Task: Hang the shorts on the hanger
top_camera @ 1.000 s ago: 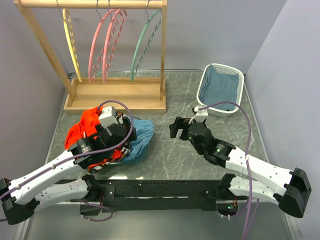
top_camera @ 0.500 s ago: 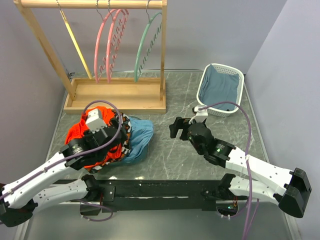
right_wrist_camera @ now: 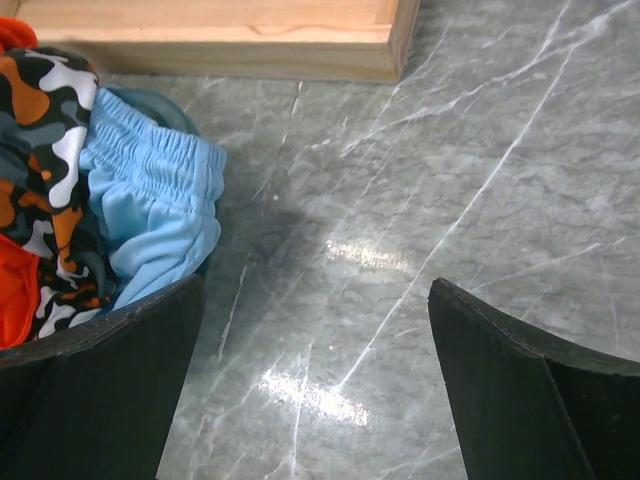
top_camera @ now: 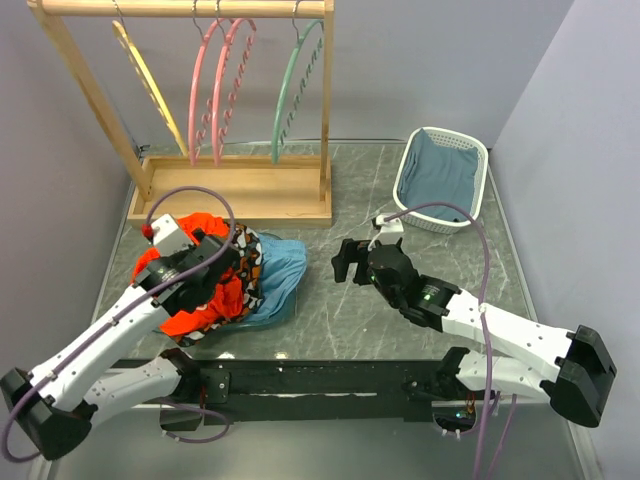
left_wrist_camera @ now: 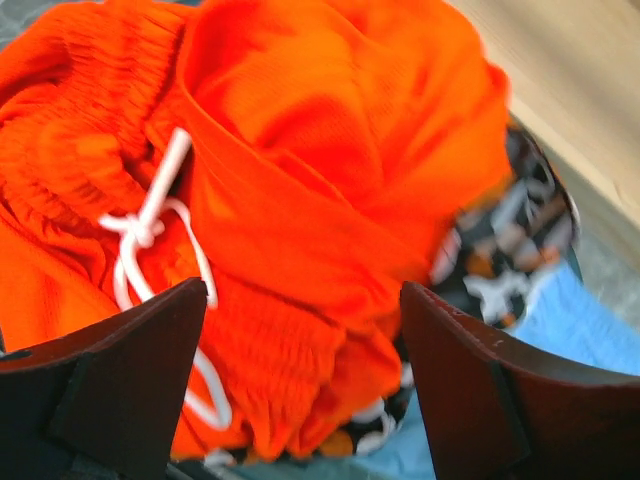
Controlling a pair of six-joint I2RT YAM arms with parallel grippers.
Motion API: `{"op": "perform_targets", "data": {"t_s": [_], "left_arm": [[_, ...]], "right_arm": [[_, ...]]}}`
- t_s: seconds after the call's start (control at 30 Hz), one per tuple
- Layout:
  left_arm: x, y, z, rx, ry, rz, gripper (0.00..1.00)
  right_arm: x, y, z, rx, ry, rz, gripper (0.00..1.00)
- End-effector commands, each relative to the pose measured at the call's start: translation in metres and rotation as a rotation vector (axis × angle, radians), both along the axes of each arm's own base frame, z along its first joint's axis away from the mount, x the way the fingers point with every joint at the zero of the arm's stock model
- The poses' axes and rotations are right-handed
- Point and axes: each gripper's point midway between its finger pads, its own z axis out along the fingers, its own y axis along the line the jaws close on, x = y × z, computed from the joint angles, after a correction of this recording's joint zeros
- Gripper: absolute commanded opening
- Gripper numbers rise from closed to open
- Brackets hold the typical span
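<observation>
Lower left gripper (left_wrist_camera: 300,300), jaws wide, onto shorts (left_wrist_camera: 300,170) heaped near left; pinch beside drawstring (left_wrist_camera: 150,225), clear of patterned garment (left_wrist_camera: 500,240). Right gripper (right_wrist_camera: 315,290) wide, empty. Hanger (top_camera: 290,95) far back.

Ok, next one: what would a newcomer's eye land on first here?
The bright orange-red shorts, heaped on other clothes at the left, with the left gripper open just over them. Behind stands a wooden rack of coloured hangers, the teal hanger rightmost, and a white basket sits far right.
</observation>
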Motion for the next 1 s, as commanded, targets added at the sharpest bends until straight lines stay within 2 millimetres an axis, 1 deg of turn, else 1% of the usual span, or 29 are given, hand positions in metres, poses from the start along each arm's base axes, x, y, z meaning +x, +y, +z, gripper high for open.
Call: {"op": "perform_targets", "data": {"t_s": [0.0,0.03,0.07,0.1,0.2,0.3,0.37,0.43,0.47,0.5,0.53,0.57,0.6,0.63,0.67,0.73,0.77,0.8,0.83,0.9,0.93,0.97], "left_arm": [[0.014,0.009,-0.003,-0.066,-0.021,-0.004,0.77],[0.016,0.006,-0.004,-0.100,-0.029,-0.010,0.76],[0.016,0.008,-0.012,-0.101,-0.013,-0.006,0.74],[0.017,0.011,-0.016,-0.105,-0.003,0.000,0.73],[0.018,0.006,-0.033,-0.136,0.032,-0.006,0.70],[0.017,0.003,-0.050,-0.160,0.056,0.011,0.73],[0.015,0.001,-0.062,-0.179,0.071,0.018,0.78],[0.015,-0.004,-0.068,-0.208,0.078,0.012,0.77],[0.013,-0.006,-0.075,-0.219,0.089,0.007,0.73],[0.013,-0.009,-0.077,-0.237,0.083,0.002,0.67],[0.013,-0.010,-0.077,-0.246,0.072,-0.003,0.58],[0.012,-0.010,-0.079,-0.242,0.073,-0.012,0.39],[0.013,-0.010,-0.077,-0.247,0.064,-0.014,0.28],[0.010,-0.005,-0.074,-0.231,0.059,0.000,0.18],[0.012,-0.003,-0.062,-0.232,0.036,0.004,0.02],[0.008,0.005,-0.045,-0.203,0.012,0.011,0.01],[0.010,0.007,-0.026,-0.198,-0.021,0.002,0.01],[0.008,0.011,-0.013,-0.198,-0.049,0.003,0.01],[0.005,0.016,0.006,-0.188,-0.075,0.010,0.01],[-0.001,0.023,0.031,-0.188,-0.126,0.002,0.01],[-0.005,0.026,0.049,-0.192,-0.154,0.000,0.01],[-0.008,0.028,0.059,-0.185,-0.169,-0.012,0.01]], "right_arm": [[0.002,0.010,0.012,0.038,-0.015,0.024,1.00],[0.001,0.010,0.010,0.036,-0.011,0.026,1.00],[0.001,0.011,0.010,0.037,-0.009,0.029,1.00],[0.001,0.011,0.008,0.034,-0.006,0.030,1.00],[0.001,0.013,0.007,0.034,0.000,0.036,1.00],[0.000,0.016,0.004,0.033,0.008,0.045,1.00],[-0.001,0.018,0.003,0.036,0.014,0.057,1.00],[-0.003,0.024,0.002,0.042,0.027,0.086,1.00],[-0.004,0.026,0.002,0.043,0.029,0.095,1.00],[-0.004,0.028,0.000,0.041,0.037,0.103,1.00],[-0.004,0.029,-0.002,0.038,0.041,0.106,1.00],[-0.004,0.029,-0.003,0.033,0.045,0.108,1.00],[-0.004,0.030,-0.003,0.032,0.046,0.108,1.00],[-0.004,0.030,-0.002,0.033,0.045,0.108,1.00],[-0.005,0.030,-0.002,0.032,0.045,0.111,1.00],[-0.005,0.030,0.000,0.034,0.043,0.114,1.00],[-0.005,0.030,0.002,0.036,0.037,0.113,1.00],[-0.004,0.029,0.003,0.035,0.033,0.113,1.00],[-0.004,0.030,0.004,0.035,0.032,0.117,1.00],[-0.004,0.031,0.009,0.035,0.025,0.125,1.00],[-0.004,0.032,0.011,0.035,0.022,0.129,1.00],[-0.004,0.034,0.015,0.035,0.016,0.140,1.00]]}}
